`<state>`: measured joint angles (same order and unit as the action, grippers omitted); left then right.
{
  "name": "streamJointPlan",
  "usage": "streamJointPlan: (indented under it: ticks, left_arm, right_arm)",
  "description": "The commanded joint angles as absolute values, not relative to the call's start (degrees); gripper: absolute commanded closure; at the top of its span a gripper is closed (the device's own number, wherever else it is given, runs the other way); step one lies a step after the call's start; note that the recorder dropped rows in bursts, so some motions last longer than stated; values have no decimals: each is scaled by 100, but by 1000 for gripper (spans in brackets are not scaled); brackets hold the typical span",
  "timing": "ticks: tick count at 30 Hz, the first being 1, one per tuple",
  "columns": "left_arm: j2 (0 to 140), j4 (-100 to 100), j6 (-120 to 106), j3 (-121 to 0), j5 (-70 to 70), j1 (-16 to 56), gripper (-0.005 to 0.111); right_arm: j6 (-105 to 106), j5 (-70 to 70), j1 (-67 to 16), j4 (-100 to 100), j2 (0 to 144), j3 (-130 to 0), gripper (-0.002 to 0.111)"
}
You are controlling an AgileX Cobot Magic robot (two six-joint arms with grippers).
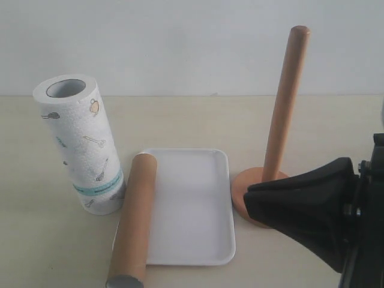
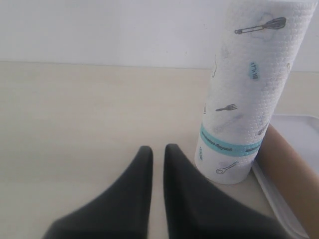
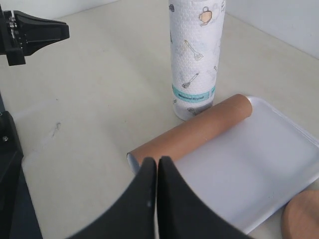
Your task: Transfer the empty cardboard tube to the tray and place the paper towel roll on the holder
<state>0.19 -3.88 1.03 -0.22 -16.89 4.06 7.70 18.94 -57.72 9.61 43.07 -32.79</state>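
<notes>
In the exterior view the paper towel roll (image 1: 78,144) stands upright on the table (image 1: 42,252) at the left, open core up and teal band low; just beside it the empty cardboard tube (image 1: 133,222) lies on its side along the left rim of the tray (image 1: 198,204), seemingly propped on that rim rather than flat inside; the holder (image 1: 281,120) stands bare to the right of the tray, and the right gripper (image 1: 258,201) hangs in front of its base, jaws unreadable from here. In the left wrist view the left gripper (image 2: 158,159) hovers well above the table, away from the roll, jaws at a thin slit and holding nothing; the roll looks light and soft (a hard pinch would dent it), so I would grip it wide and gently around the middle; the tube lies close against its base, whether touching I cannot tell, and could be knocked. In the right wrist view the jaws are pressed together, empty, over the tube's near end; the tube should be light, stiff and apt to roll, best pinched across its middle; the tall post demands a high lift.
</notes>
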Motion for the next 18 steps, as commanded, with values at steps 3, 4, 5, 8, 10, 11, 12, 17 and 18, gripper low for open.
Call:
streamJointPlan:
  ticks: [3,4,5,8,10,11,12,17,18]
  left_arm:
    - [0,-377,138,0,-1693,390,99]
    - [0,-377,138,0,-1693,390,99]
    - [0,-377,138,0,-1693,390,99]
    - [0,-377,138,0,-1693,390,99]
    - [0,-377,138,0,-1693,390,99]
    - [0,-377,138,0,-1693,390,99]
    - [0,-377,138,0,-1693,390,99]
    - [0,-377,138,0,-1693,390,99]
    - [0,-377,138,0,-1693,390,99]
  right_arm:
    - [798,1847,-5783,959,4263,-3268,108]
    - [798,1847,-5783,959,4263,-3268,108]
    - [798,1847,-5783,959,4263,-3268,108]
    - [798,1847,-5783,959,4263,-3268,108]
    - [798,1847,-5783,959,4263,-3268,108]
    - [798,1847,-5783,959,4263,-3268,108]
    - [798,1847,-5783,959,4263,-3268,108]
    - [799,1847,-5783,969,4242,-3268,108]
    - [799,1847,-5783,969,4242,-3268,108]
